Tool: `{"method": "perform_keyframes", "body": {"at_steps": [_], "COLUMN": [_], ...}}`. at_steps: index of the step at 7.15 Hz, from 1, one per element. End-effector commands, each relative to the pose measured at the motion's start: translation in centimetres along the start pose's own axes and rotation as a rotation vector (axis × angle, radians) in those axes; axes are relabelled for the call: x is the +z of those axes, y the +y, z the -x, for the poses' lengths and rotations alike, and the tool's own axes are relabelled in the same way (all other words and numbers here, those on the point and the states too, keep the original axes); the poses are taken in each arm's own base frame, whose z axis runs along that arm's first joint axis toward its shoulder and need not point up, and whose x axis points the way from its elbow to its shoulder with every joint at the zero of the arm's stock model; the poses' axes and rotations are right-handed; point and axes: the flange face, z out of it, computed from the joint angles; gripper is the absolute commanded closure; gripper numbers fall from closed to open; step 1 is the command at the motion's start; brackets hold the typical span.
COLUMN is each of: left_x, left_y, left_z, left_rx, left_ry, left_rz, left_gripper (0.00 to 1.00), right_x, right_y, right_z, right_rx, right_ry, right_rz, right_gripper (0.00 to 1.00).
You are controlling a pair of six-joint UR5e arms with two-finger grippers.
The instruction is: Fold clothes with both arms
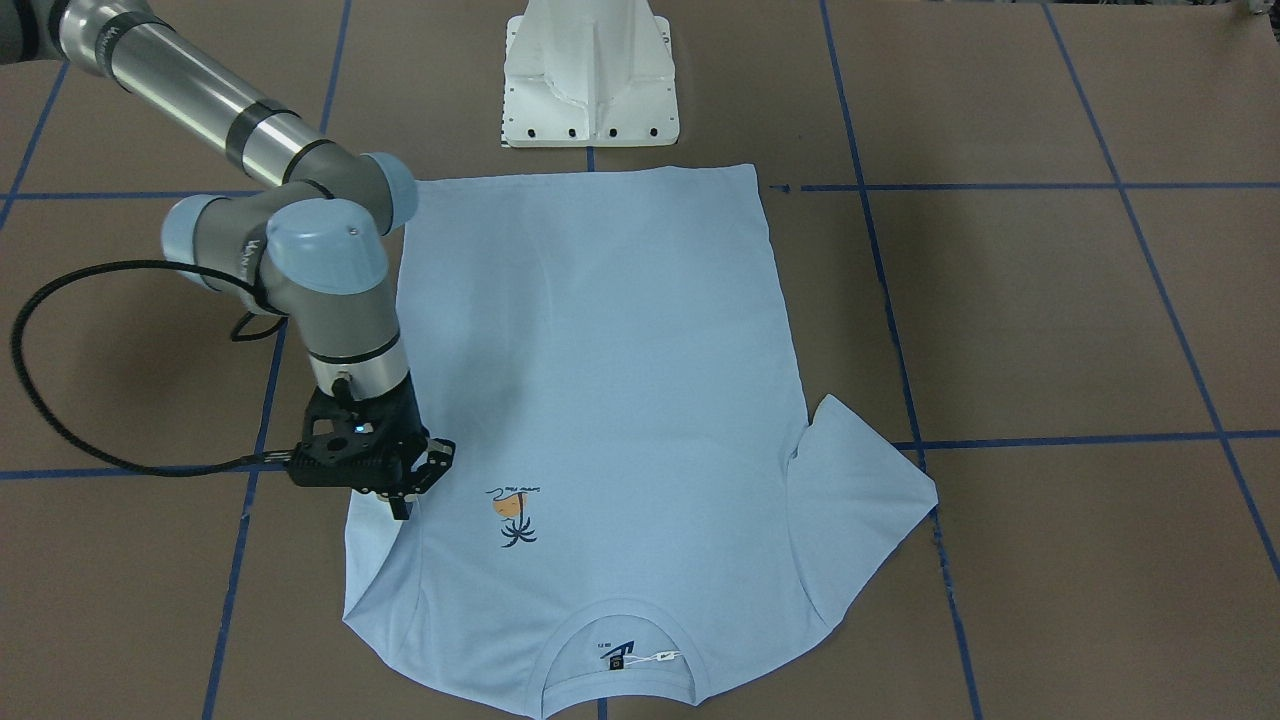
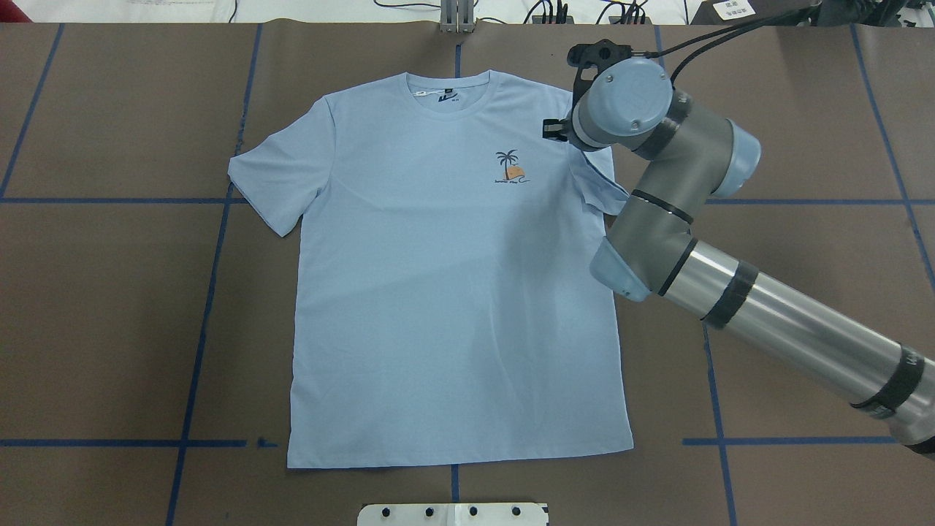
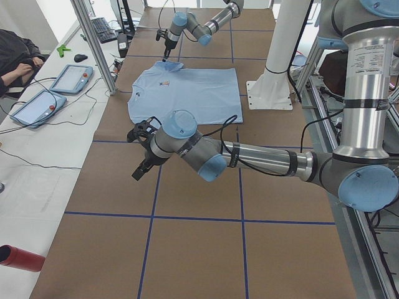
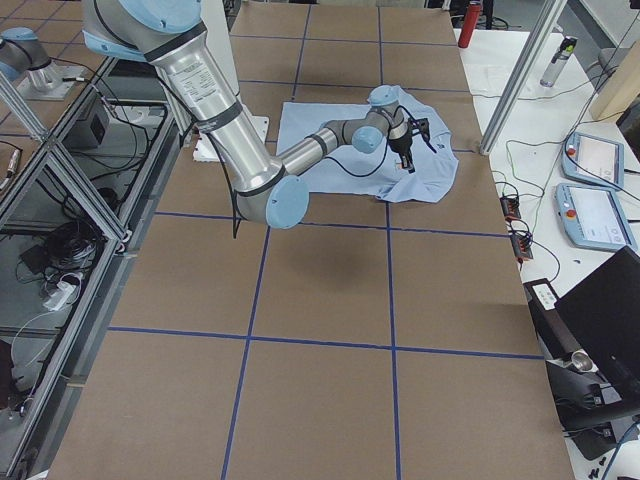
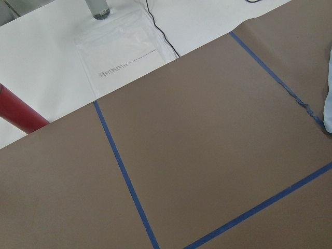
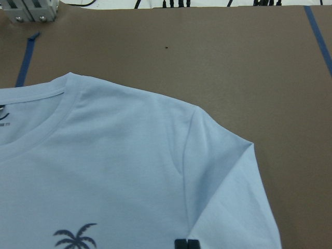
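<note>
right gripper (image 1: pixel 400 508) pinches shut on the soft, limp t-shirt (image 1: pixel 600 380) at its sleeve seam, likely a sound hold; whether the left gripper (image 3: pixel 136 175) is open cannot be told.

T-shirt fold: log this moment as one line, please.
T-shirt: flat, print up, unfolded | right gripper: fingers together on sleeve seam, grasp unconfirmed | left gripper: over table, off shirt, state unclear

Overhead, the right arm (image 2: pixel 657 219) is covering a sleeve of the T-shirt (image 2: pixel 453 292). The wrist view's edge is cropping the right gripper (image 6: pixel 187 244); the left gripper (image 3: pixel 141 169) is showing too small to judge.
</note>
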Motion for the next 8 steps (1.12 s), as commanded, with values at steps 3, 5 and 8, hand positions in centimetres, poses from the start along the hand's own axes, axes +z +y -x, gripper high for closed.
{"method": "perform_keyframes", "body": {"at_steps": [3,5,8], "left_x": [0.0,0.0,-0.3], "left_y": [0.0,-0.1,-1.2], "left_z": [0.0,0.0,-0.9], "left_rx": [-0.001,-0.001,0.064], "left_ry": [-0.001,-0.001,0.007], "left_rz": [-0.001,-0.002,-0.082], "left_gripper": [0.00,0.00,0.00], "right_x": [2.6,1.6,-3.2], "right_y": [3.7,4.0,-4.8], "right_z": [7.1,8.8,5.7], "right_rx": [-0.006,-0.021,-0.061], "right_ry": [0.053,0.038,-0.020], "right_rz": [-0.025,-0.053,0.116], "right_gripper": [1.00,0.00,0.00]}}
